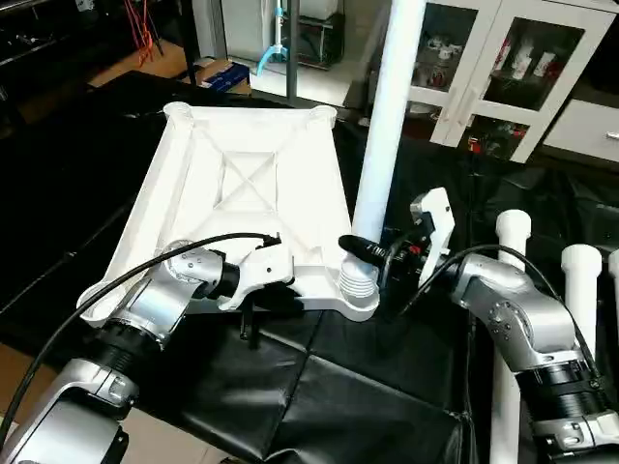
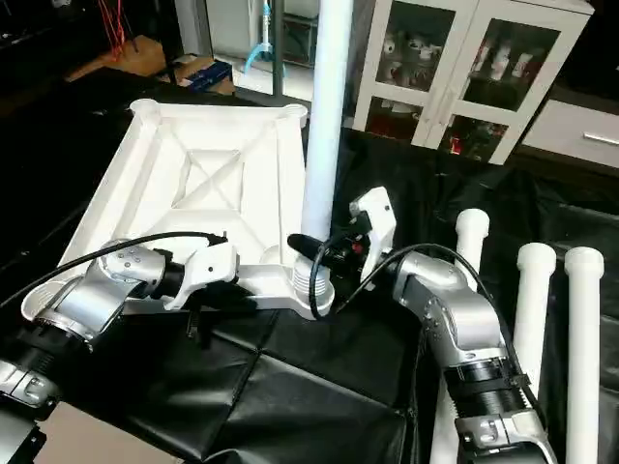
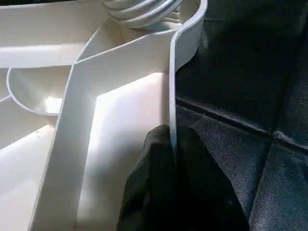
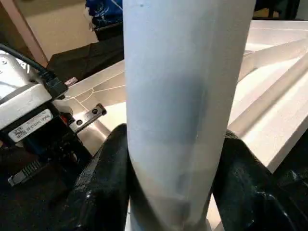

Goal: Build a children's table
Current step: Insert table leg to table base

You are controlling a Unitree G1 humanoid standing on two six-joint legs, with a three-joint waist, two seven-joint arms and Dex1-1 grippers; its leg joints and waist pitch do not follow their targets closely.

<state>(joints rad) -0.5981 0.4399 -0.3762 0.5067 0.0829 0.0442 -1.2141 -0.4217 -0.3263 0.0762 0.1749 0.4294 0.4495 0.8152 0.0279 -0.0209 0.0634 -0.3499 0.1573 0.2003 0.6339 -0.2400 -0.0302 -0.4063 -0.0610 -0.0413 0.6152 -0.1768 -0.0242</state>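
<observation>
One tabletop [image 1: 242, 184], four legs [image 1: 387, 126]

A thick white table leg [image 4: 185, 96] stands upright close to the camera, running from the upper edge down between the two black fingers [image 4: 103, 185] of the right gripper [image 4: 175, 180]. The fingers press against the leg from both sides, one on each flank, low on the tube. Behind the leg lies the white tabletop [image 4: 269, 91], underside up, with raised ribs crossing it and a tall rim along its edge. Beside the leg, the left gripper [image 4: 33, 122] shows as a white housing with a barcode label, a black cable and a small metal bracket. Black cloth [image 4: 77, 60] covers the surface beyond the tabletop.
</observation>
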